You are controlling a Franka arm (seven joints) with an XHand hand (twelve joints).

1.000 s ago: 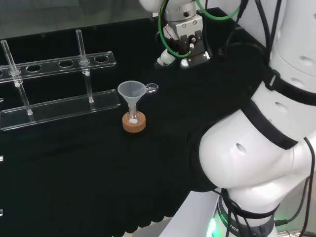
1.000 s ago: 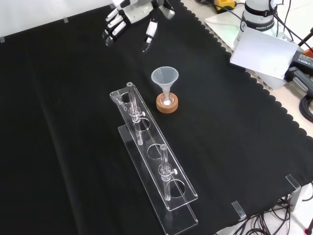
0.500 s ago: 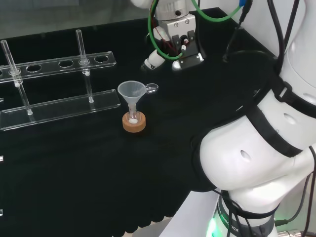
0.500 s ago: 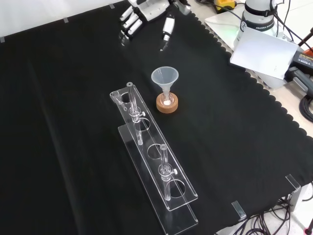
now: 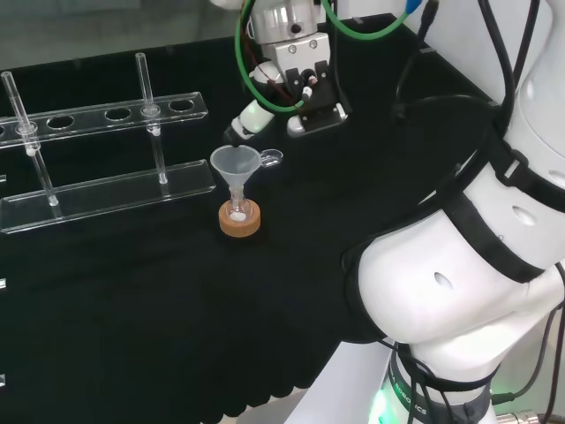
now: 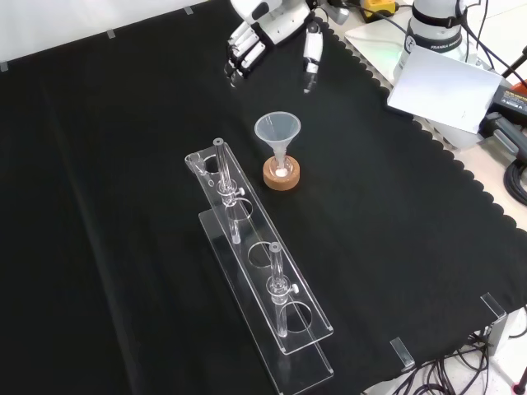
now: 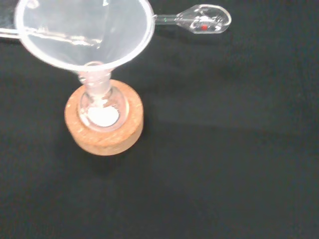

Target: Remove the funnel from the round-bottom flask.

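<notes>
In flask (image 7: pixel 101 110): funnel (image 7: pixel 84 32), white powder (image 7: pixel 103 116).

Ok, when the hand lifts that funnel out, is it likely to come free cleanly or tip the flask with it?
The funnel looks like thin clear plastic, so probably light. Its wide cone tops a narrow stem in the small flask, so the pair seems top-heavy. The flask only rests in the cork ring; a slanted pull could tip it, a straight-up lift likely not.

hand (image 6: pixel 272 20): fingers straight, above cloth | funnel (image 6: pixel 277 132): upright in flask (image 6: pixel 281 169) | apart
</notes>
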